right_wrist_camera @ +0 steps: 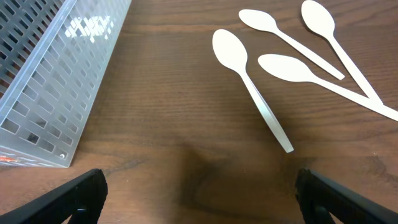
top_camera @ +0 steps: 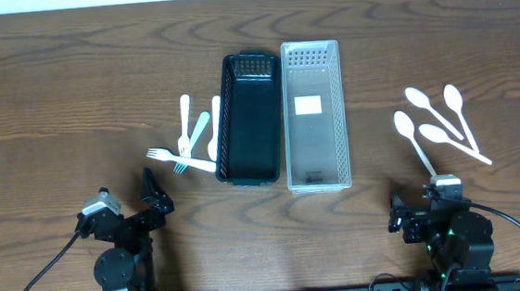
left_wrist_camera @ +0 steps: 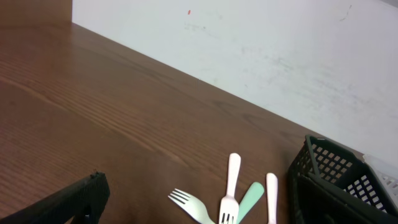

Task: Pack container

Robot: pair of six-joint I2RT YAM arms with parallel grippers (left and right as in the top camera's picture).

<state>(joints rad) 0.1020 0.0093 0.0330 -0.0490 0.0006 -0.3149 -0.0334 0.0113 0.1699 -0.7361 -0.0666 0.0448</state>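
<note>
finding nothing packed yet: black basket (top_camera: pixel 247 119) and clear basket (top_camera: pixel 316 150) hold no cutlery; forks (top_camera: pixel 185 123) and spoons (top_camera: pixel 405 125) lie on the tabletop (top_camera: pixel 52 106); my left fingers (left_wrist_camera: pixel 74 202) and right fingers (right_wrist_camera: pixel 74 196) are spread, empty.

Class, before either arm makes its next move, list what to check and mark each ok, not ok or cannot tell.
1. Left pincer open and empty: ok.
2. Right pincer open and empty: ok.
3. Black basket empty: ok.
4. Clear basket empty apart from its labels: ok.
5. Spoons lying clear of the baskets: ok.
6. Forks lying singly: not ok, they overlap.
</note>
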